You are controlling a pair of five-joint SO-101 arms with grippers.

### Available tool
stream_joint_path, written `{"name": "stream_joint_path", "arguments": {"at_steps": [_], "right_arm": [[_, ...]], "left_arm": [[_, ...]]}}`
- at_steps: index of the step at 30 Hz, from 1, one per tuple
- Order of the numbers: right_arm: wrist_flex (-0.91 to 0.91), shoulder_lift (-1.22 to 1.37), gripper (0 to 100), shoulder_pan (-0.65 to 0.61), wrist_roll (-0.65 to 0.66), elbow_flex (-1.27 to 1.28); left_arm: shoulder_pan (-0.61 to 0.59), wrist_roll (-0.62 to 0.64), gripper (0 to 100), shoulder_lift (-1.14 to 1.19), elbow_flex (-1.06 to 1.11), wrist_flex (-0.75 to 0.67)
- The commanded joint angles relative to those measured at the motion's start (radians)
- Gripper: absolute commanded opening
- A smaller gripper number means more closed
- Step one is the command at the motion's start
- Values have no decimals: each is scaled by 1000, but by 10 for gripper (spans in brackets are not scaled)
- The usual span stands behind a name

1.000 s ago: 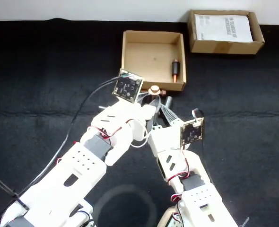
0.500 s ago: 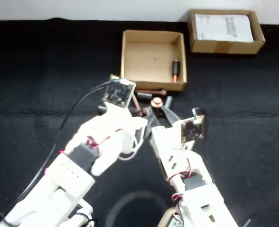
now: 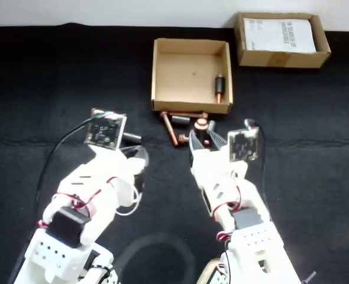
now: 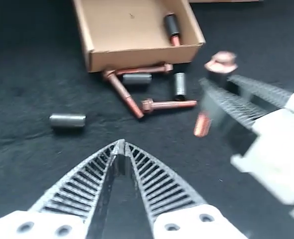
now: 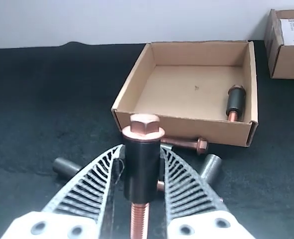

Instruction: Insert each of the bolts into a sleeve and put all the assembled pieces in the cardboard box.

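Observation:
My right gripper (image 5: 143, 159) (image 3: 202, 135) is shut on an assembled piece (image 5: 142, 169), a copper bolt standing upright in a dark sleeve, just in front of the cardboard box (image 3: 191, 105) (image 5: 182, 124). One assembled piece (image 3: 219, 89) (image 5: 235, 102) lies inside the box by its right wall. Loose bolts (image 3: 169, 128) (image 4: 169, 104) and sleeves (image 4: 137, 78) (image 4: 179, 85) lie on the mat in front of the box. Another sleeve (image 3: 131, 137) (image 4: 67, 121) lies apart to the left. My left gripper (image 4: 121, 149) (image 3: 138, 158) is shut and empty, back from the parts.
A second cardboard box (image 3: 281, 58) with a printed sheet stands at the back right. The black mat (image 3: 56, 77) covers the table. In the left wrist view the right gripper (image 4: 218, 82) stands close to the loose parts.
My left arm has drawn back to the left, away from the right gripper and the box. The right gripper keeps the assembled piece and has shifted slightly toward the box.

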Motion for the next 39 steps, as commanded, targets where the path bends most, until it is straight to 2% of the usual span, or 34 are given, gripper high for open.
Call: {"name": "stream_joint_path", "arguments": {"at_steps": [1, 11, 21, 39], "right_arm": [[91, 8, 7, 5, -18, -162], [326, 278, 7, 12, -18, -553], [430, 665, 7, 12, -15, -986], [618, 1468, 7, 51, -12, -1885]], "left_arm": [[-54, -5, 9, -62, 48, 0], [-177, -2, 9, -205, 306, -11], [-286, 2, 9, -367, 628, -166], [-312, -5, 9, -397, 625, -144]]}}
